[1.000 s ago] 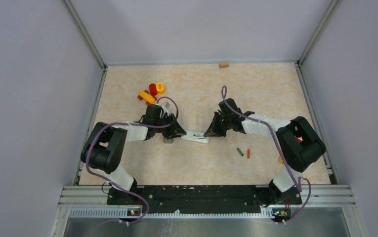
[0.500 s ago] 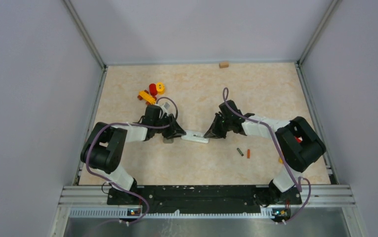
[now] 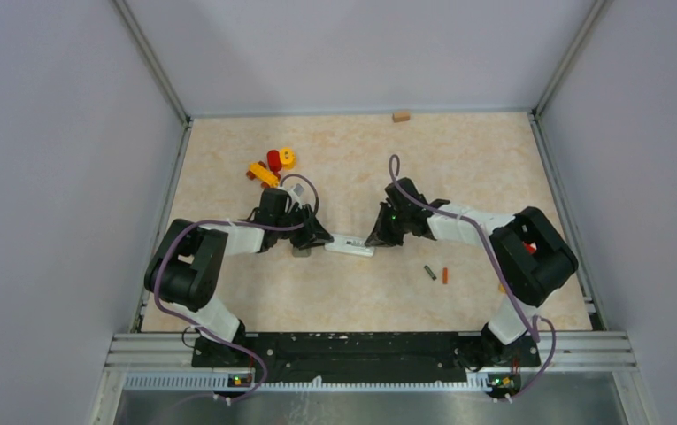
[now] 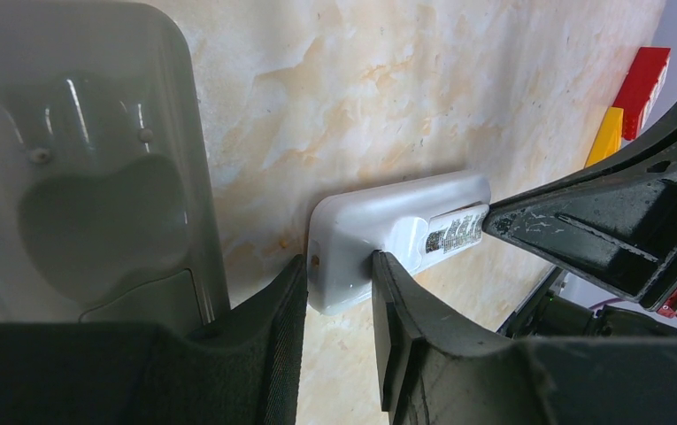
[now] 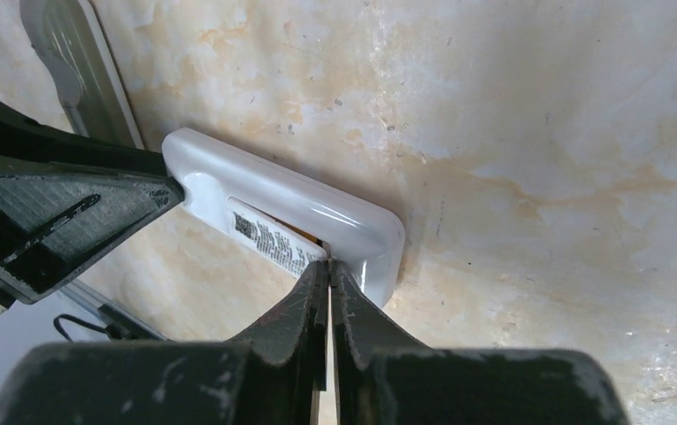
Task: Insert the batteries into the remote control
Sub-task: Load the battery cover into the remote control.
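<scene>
Right claw (image 5: 327, 266) nearer, remote (image 5: 317, 208) seemingly at tip

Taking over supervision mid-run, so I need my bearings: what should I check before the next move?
1. The remote control lies flat on the table: ok.
2. The left gripper is closed on one end of it: ok.
3. The right gripper is shut with nothing between its jaws, tips at the partly open compartment: ok.
4. A battery seated inside: cannot tell, the label and tips hide it.
5. Spare cells in reach: ok, a dark battery and an orange battery lie near the right arm.
6. The cover is clear of the remote: no, it sits ajar over the compartment.
</scene>
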